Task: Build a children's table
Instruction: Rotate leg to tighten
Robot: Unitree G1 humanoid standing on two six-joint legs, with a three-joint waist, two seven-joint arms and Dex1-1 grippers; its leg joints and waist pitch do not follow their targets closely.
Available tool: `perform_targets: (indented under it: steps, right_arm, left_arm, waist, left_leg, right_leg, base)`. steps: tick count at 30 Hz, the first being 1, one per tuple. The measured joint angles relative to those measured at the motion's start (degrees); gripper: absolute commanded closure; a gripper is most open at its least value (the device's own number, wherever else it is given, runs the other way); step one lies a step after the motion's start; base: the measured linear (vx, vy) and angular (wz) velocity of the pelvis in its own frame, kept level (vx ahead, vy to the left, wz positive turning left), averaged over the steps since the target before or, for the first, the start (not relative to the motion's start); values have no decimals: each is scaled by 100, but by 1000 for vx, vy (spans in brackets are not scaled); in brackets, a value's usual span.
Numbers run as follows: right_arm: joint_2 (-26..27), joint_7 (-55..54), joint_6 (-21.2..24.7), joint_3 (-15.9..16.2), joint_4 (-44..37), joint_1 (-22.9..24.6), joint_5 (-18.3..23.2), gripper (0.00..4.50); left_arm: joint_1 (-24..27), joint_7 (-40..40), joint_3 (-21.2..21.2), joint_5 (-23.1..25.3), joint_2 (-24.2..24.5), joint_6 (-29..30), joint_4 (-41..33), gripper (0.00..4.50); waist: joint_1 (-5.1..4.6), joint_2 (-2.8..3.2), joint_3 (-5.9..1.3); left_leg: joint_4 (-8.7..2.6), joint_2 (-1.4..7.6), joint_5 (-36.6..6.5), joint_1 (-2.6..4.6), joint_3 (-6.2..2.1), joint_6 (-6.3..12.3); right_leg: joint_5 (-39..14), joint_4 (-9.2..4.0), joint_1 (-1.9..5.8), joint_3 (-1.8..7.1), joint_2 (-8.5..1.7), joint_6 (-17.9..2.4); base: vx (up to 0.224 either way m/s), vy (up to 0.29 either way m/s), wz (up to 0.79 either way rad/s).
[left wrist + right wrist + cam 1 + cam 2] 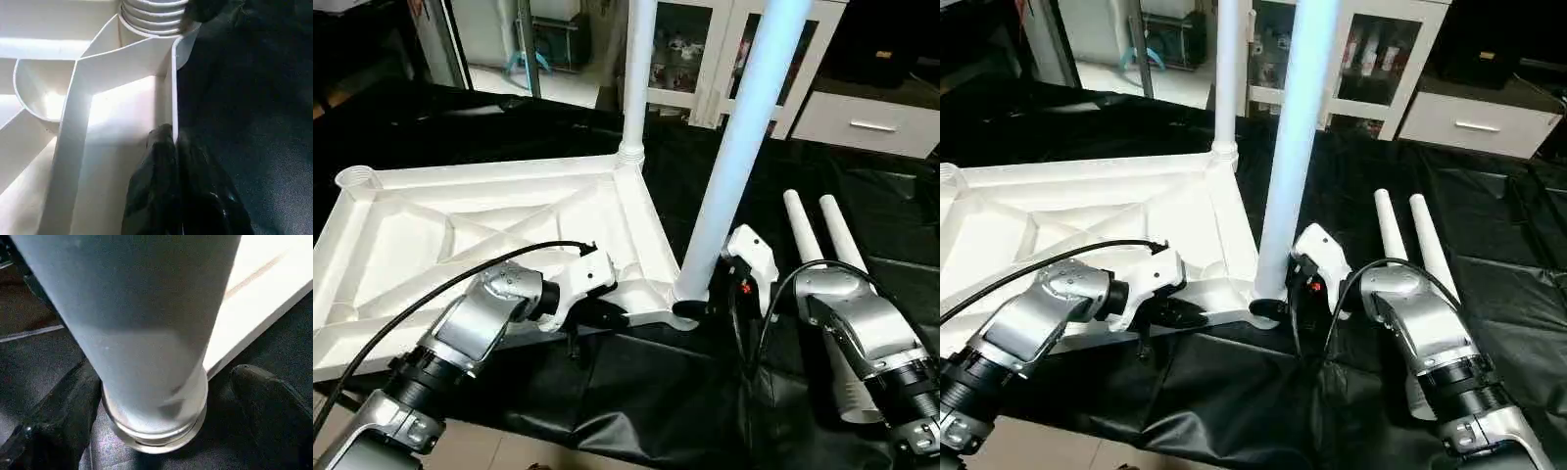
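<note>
Head views: your tabletop lies ribs-up on the black-covered table. One leg stands in its far corner socket, another leg in the near corner, and two loose legs lie just beside that corner.
Left wrist view: your left end effector has its fingers pressed together on the tabletop's edge wall.
Right wrist view: your right end effector is spread wide, its fingers flanking the near leg's base without touching.

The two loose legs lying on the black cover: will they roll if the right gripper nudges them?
Probably. The two loose legs are smooth round tubes, so a sideways nudge likely rolls them. Their taper would probably curve that roll. The wrinkled black cover may slow them a little.
</note>
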Motion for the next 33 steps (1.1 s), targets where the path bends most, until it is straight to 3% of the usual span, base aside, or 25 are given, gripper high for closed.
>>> perform_targets:
  steps: [9,21,33]
  right_arm:
    - [15,33,13,59,1,0,-17,60]
    - [87,116,15,62,3,1,-13,167]
    - [156,81,-15,51,23,19,-25,178]
  left_arm:
    - [2,-38,1,-10,43,34,-15,450]
    - [2,-36,5,-10,73,83,-41,450]
    - [16,-36,-8,-10,90,179,-103,450]
  waist:
    - [-5,0,0]
    - [-21,0,0]
    - [-29,0,0]
  left_leg:
    - [0,0,0,3,0,0]
    - [3,0,1,10,0,-1]
    - [3,0,2,14,0,-3]
  right_leg:
    - [0,4,1,2,0,0]
    - [0,20,-1,3,1,0]
    - [0,21,0,4,4,0]
  base:
    - [0,0,0]
    - [0,0,0]
    - [0,0,0]
